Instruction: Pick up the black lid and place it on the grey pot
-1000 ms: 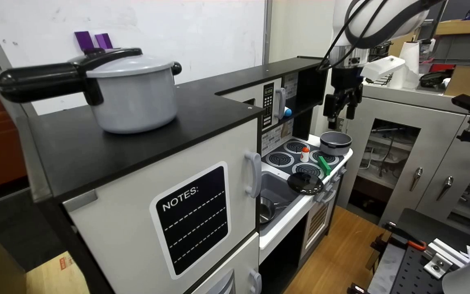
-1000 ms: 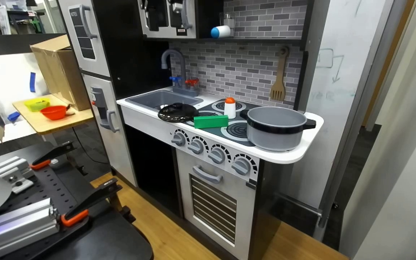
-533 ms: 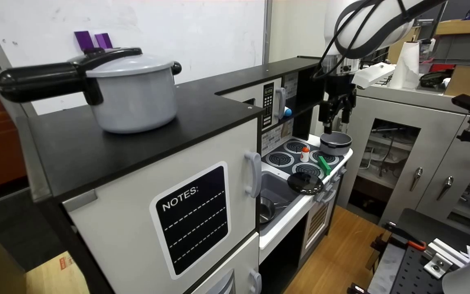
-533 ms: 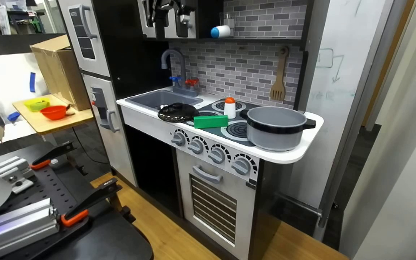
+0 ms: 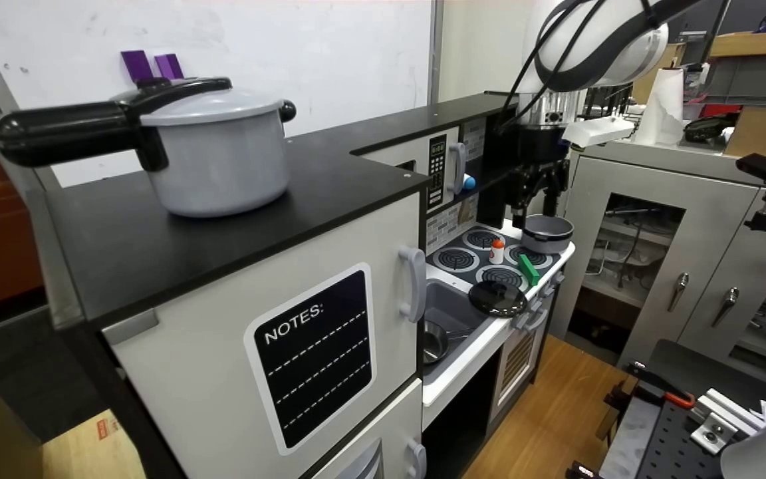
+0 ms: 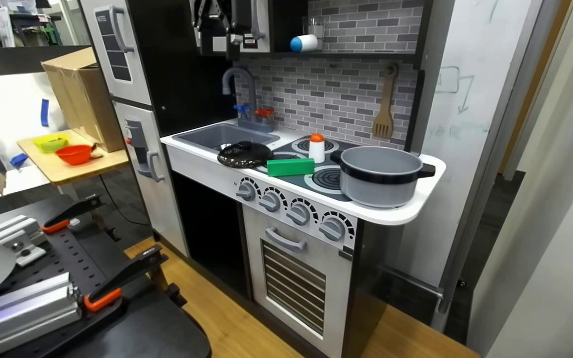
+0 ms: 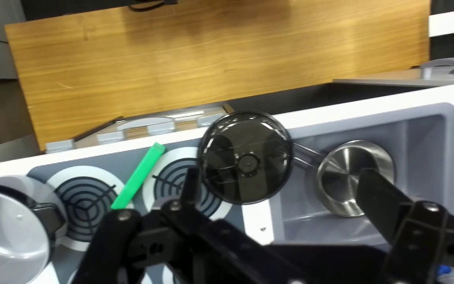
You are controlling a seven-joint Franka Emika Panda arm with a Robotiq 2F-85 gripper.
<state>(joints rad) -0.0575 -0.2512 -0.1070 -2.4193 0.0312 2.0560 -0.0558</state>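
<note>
Claw (image 7: 280,183) spread wide and empty, it could knock the black lid (image 7: 246,157), partly overhanging the sink (image 7: 424,150), down into it if lowered off-centre.

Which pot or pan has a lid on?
The large pale pot with the long black handle; the grey pot and the steel pan in the sink stand uncovered.
</note>
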